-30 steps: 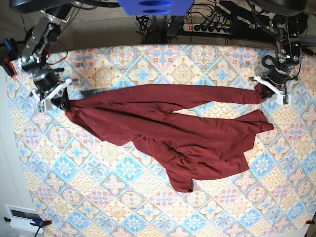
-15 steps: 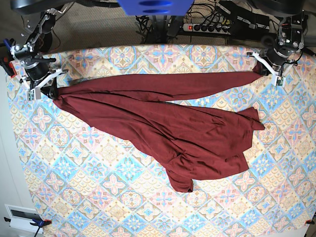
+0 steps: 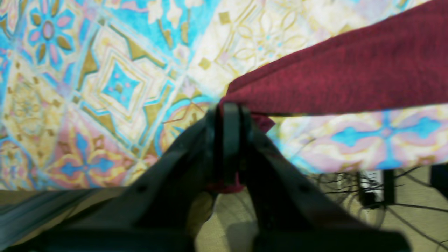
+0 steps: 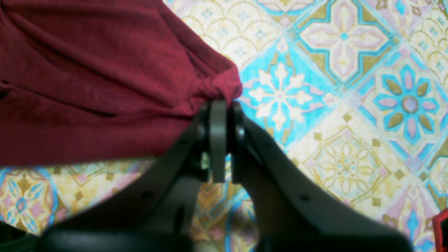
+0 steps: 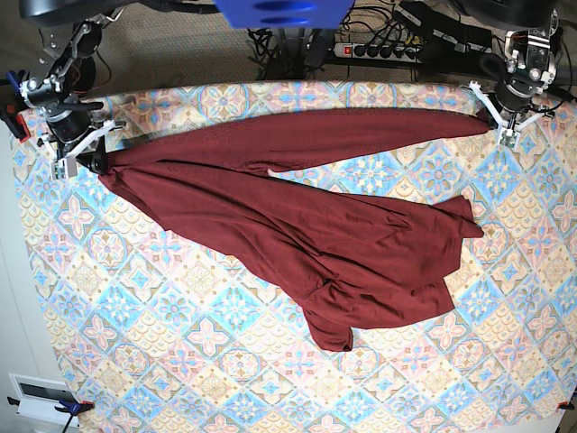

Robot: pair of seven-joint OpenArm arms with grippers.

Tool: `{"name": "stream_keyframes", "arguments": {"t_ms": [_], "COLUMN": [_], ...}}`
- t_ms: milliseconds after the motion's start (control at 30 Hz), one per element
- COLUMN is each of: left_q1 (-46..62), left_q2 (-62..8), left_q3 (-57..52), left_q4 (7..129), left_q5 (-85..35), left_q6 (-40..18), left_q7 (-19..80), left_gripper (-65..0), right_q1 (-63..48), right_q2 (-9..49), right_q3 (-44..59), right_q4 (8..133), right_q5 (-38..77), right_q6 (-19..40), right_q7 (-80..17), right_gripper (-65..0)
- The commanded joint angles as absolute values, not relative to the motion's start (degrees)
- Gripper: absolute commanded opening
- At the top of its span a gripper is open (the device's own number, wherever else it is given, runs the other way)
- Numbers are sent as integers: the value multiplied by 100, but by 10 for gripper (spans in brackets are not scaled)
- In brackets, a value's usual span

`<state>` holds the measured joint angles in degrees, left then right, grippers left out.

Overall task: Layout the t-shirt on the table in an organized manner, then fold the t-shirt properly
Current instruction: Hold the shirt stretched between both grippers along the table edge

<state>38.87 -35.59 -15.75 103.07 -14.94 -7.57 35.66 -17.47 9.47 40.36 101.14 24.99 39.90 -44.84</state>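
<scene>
The dark maroon t-shirt [image 5: 297, 225] lies across the patterned table [image 5: 216, 361], its upper edge pulled into a long taut band between both grippers. The rest fans toward the lower right in loose folds, and a bunched end points at the front. My left gripper [image 5: 495, 122] is at the far right corner, shut on one end of the band; the left wrist view shows its tips [image 3: 229, 110] pinching the t-shirt [image 3: 350, 73]. My right gripper [image 5: 94, 162] is at the far left edge, shut [image 4: 220, 105] on a gathered corner of the t-shirt [image 4: 87, 77].
A power strip [image 5: 383, 50] and cables lie on the floor behind the table's far edge. A red clamp [image 5: 13, 117] sits at the left edge and a white box [image 5: 41, 395] at the bottom left. In the left wrist view the table's edge [image 3: 350, 164] runs close under the gripper.
Both grippers have moved toward the far edge and further apart with the cloth in them. The shirt's upper edge has been drawn straighter and higher, and the left side has spread wider.
</scene>
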Motion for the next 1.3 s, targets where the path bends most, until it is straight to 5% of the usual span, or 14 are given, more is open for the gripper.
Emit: {"name": "stream_keyframes", "arguments": {"t_ms": [0, 333, 633, 967, 1267], "left_q1": [3899, 4268, 4215, 3899, 3574], "left_q2": [-3679, -4040, -3609, -3521, -3530], "left_q3": [-1640, -1604, -2123, -2158, -708], "left_q4": [10378, 10387, 10396, 10501, 9903], "left_q5": [-1332, -1112, -699, -426, 1262], "left_q6": [-708, -708, -224, -198, -198], "left_q7": [3512, 3398, 2229, 2062, 1798], "left_gripper": [-650, -613, -613, -613, -613], "right_q1": [-1736, -1736, -1719, -1692, -1692], "right_q2": [1024, 1033, 1033, 1033, 1024], "right_q3": [4092, 4092, 4057, 4057, 4048], "right_q4": [10211, 10211, 10202, 10202, 10202], "right_q5": [2598, 2589, 2589, 2589, 2589], "right_q6": [4000, 3996, 3996, 3987, 3987], "right_q7": [-4356, -4356, -4356, -4356, -4356], "right_gripper": [-650, -650, -650, -650, -650]}}
